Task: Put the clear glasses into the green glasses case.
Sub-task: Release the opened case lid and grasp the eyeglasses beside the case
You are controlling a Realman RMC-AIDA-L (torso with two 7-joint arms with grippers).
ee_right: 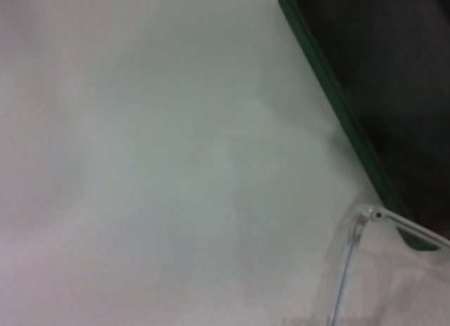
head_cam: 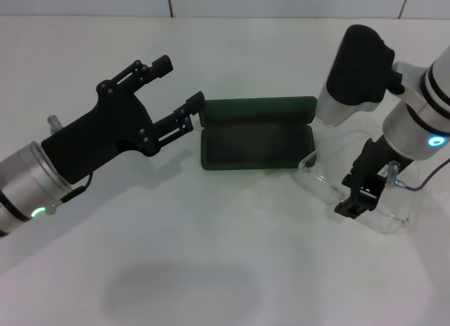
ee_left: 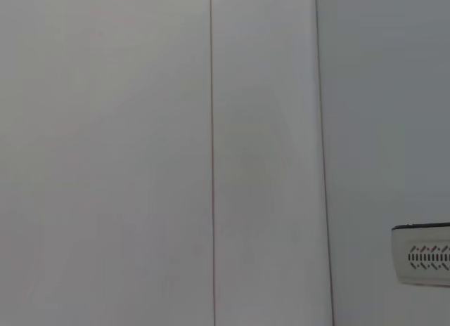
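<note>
The green glasses case (head_cam: 254, 145) lies open in the middle of the white table, its lid standing up along the far side and its dark lining bare. The clear glasses (head_cam: 320, 180) rest on the table just right of the case. My right gripper (head_cam: 357, 198) is down on them near their middle. In the right wrist view one clear hinge corner of the glasses (ee_right: 355, 235) lies beside the green case rim (ee_right: 336, 101). My left gripper (head_cam: 180, 83) is open, and one fingertip (head_cam: 195, 100), high above the table, only overlaps the left end of the lid in the head view.
The right arm's bulky black and white wrist (head_cam: 355, 66) hangs over the table behind the case's right end. A wall with panel seams runs along the back. The left wrist view shows only wall panels and a white vented box (ee_left: 422, 256).
</note>
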